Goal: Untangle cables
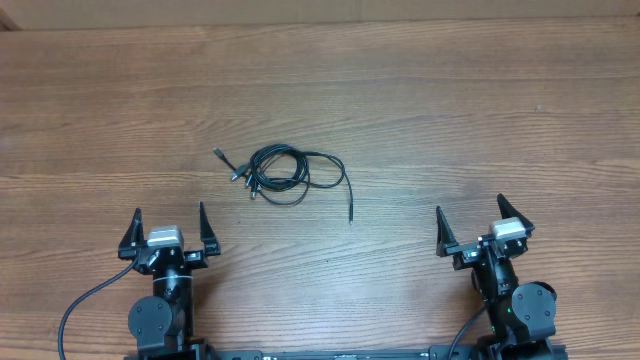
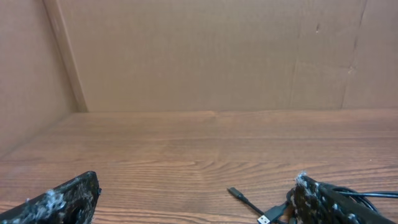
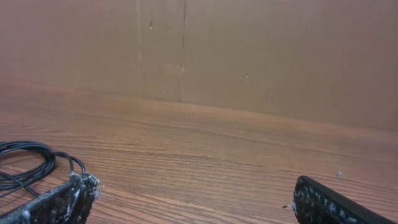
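Observation:
The cables (image 1: pixel 285 172) lie bunched in loose black loops on the wooden table, left of centre, with small plug ends at the left and one loose end trailing down to the right (image 1: pixel 351 215). In the left wrist view the cables' plugs (image 2: pixel 249 202) show low right, beside my right finger. In the right wrist view a loop of the cables (image 3: pixel 28 163) shows at far left. My left gripper (image 1: pixel 168 228) is open and empty, near the front edge, below-left of the cables. My right gripper (image 1: pixel 482 225) is open and empty at the front right.
Brown cardboard walls (image 2: pixel 199 56) enclose the table at the back and left. The thin black robot cable (image 1: pixel 85 300) runs off the left gripper at the front edge.

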Controlling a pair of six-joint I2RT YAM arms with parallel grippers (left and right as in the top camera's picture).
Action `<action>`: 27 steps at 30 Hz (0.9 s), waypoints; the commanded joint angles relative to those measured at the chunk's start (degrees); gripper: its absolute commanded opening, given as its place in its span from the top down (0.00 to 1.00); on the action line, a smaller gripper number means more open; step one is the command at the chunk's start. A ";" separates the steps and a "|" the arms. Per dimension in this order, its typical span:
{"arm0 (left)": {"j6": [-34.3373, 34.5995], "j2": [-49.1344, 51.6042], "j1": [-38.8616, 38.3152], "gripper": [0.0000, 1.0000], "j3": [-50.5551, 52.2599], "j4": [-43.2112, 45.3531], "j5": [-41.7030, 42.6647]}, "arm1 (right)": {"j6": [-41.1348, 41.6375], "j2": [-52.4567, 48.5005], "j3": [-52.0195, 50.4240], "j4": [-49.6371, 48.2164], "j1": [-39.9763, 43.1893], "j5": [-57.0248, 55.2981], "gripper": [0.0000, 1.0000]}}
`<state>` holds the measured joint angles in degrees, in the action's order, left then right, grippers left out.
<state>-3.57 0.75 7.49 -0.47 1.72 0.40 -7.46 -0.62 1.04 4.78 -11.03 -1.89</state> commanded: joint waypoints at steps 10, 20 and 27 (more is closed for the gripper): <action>-0.31 -0.44 0.02 0.01 0.20 0.57 0.66 | 0.31 0.46 -0.59 -0.15 -0.15 0.07 0.00; -3.76 -0.44 0.04 0.00 0.20 1.92 0.48 | 0.31 0.46 -0.59 -0.15 -0.15 0.07 0.00; -3.74 -0.44 0.02 0.01 0.20 1.84 0.50 | 0.31 0.46 -0.59 -0.15 -0.15 0.07 0.00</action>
<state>-6.22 0.75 7.49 -0.47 3.25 0.43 -7.49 -0.62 1.04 4.82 -11.03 -1.87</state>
